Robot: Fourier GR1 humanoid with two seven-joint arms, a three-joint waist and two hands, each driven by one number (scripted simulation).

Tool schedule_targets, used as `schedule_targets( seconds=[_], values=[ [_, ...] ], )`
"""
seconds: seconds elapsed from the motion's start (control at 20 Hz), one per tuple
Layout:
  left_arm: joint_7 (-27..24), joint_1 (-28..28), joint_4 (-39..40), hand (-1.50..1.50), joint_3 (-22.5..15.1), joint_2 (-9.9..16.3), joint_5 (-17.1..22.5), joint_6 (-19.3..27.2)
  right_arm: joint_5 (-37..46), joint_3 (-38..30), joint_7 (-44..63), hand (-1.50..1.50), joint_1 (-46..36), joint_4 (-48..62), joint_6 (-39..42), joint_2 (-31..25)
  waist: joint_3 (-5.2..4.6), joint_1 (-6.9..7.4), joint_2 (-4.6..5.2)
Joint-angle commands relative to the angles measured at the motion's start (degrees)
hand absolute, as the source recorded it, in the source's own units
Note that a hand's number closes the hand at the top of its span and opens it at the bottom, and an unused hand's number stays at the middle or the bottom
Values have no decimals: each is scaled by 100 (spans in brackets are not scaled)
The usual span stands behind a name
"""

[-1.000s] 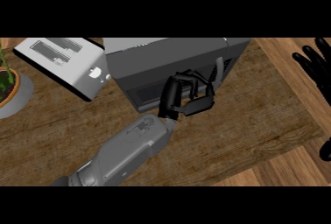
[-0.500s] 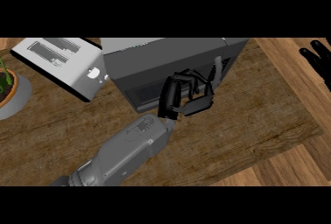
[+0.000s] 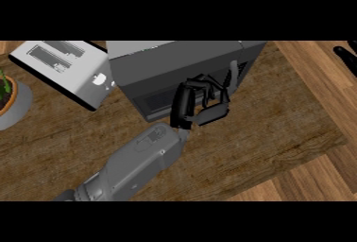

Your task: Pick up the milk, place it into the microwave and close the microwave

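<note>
Status, as I read it: left hand (image 3: 199, 104) at the microwave (image 3: 182, 66) front, fingers curled, holding nothing I can see; door looks nearly closed; milk out of sight, presumably inside; right hand (image 3: 346, 54) at far edge, fingers indeterminable

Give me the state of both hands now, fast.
Left hand: at the microwave front, fingers curled; no object visible in it, so shut.
Right hand: only fingertips at the view's right edge; cannot be told.

You get one view only: head camera, steeply down on the counter (image 3: 279, 137), near; microwave (image 3: 174, 61) at far edge.
</note>
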Motion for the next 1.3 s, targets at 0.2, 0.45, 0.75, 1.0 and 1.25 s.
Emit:
schedule_targets(
  seconds=[0.2, 0.45, 0.75, 1.0, 1.25],
  values=[
    [-64, -439, 550, 150, 263, 4, 260, -124, -210, -73, 158, -150, -83, 24, 19, -185, -13, -22, 62],
    [-151, -467, 591, 150, 241, 4, 371, -124, -376, -98, 199, -150, -119, 33, 88, -238, -4, -46, 83],
    [-257, -495, 666, 150, 134, 4, 468, -144, -576, -30, 263, -150, -169, 11, 279, -285, 2, 6, 96],
    [-311, -525, 676, 150, 95, 4, 615, -186, -726, 81, 352, -150, -121, 18, 484, -332, 3, -13, 113],
    [-429, -571, 698, 150, 27, 4, 674, -126, -870, 118, 455, -150, -162, 62, 547, -420, 2, -18, 127]
  ],
)
